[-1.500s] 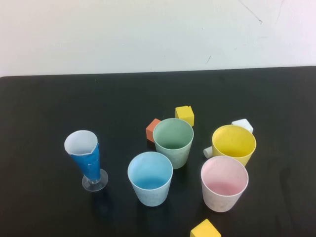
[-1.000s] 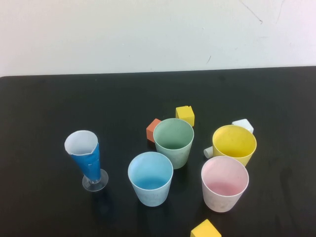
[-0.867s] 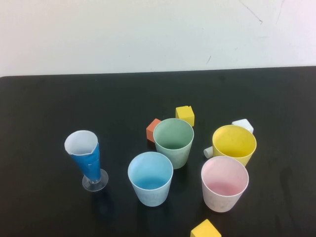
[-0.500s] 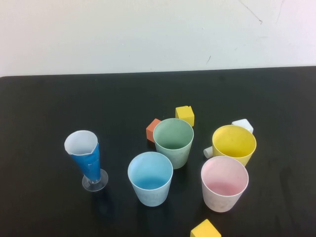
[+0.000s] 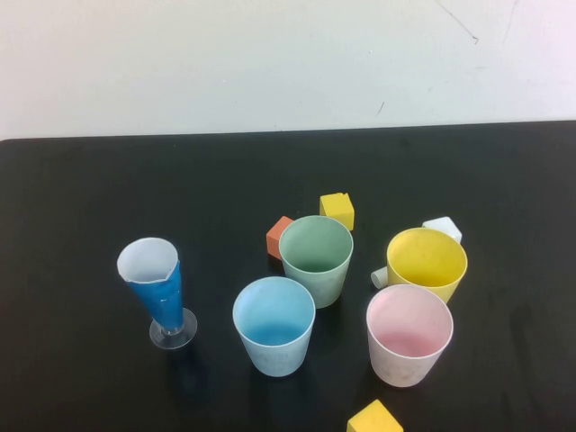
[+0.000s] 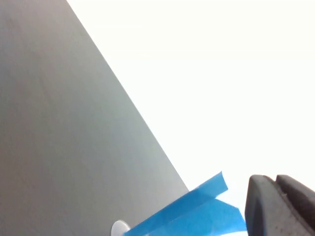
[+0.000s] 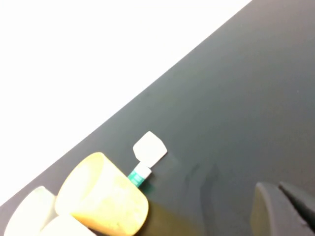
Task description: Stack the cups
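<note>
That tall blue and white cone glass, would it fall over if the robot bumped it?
Probably yes. The tall blue-and-white cone glass widens upward above a small clear foot, so it looks top-heavy. It stands alone, apart from the cups, with nothing to catch it.

Four cups (image 5: 316, 258) stand clustered right of the cone glass (image 5: 157, 288).

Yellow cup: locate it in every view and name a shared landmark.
High view: yellow cup stands upright right of centre, behind the pink cup.
Left wrist view: not in it.
Right wrist view: yellow cup near the bottom edge.
Shared landmark: white block just beyond the cup.
</note>
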